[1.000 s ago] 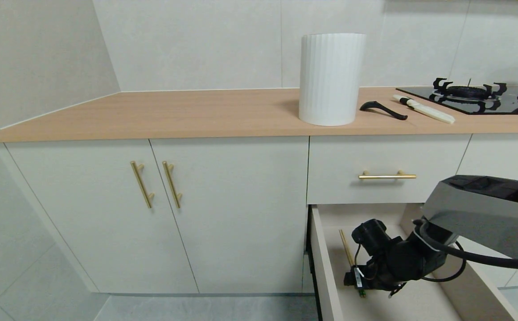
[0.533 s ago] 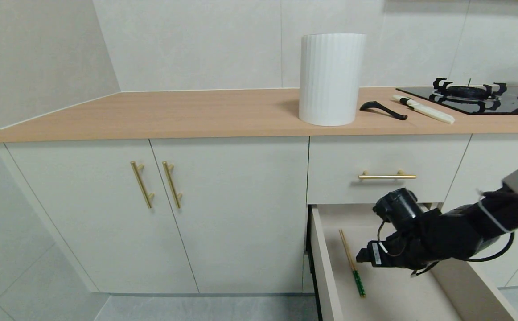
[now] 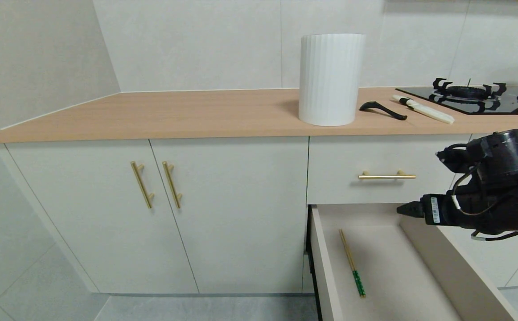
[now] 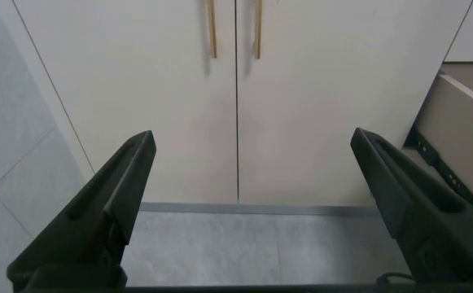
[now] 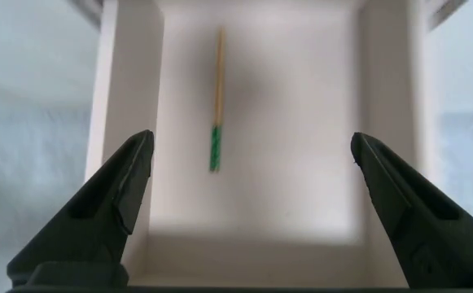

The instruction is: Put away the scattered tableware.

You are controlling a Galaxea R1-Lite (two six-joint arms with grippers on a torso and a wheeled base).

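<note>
One pair of green-tipped chopsticks (image 3: 351,264) lies in the open drawer (image 3: 326,267), close along its left wall. The right gripper (image 3: 407,209), fingers spread, hangs over the drawer's right wall, and the left gripper (image 4: 252,150) is likewise spread. On the countertop (image 3: 174,113), near its front edge, lie one black spoon (image 3: 381,109) and one knife (image 3: 424,109)

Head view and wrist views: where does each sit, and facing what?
Head view: on the head, facing down at counter and open drawer; right gripper at right.
Left wrist view: faces cabinet doors, past the open left gripper.
Right wrist view: slanting down into the drawer, past its open gripper.
Shared: head and right wrist show the chopsticks.
</note>
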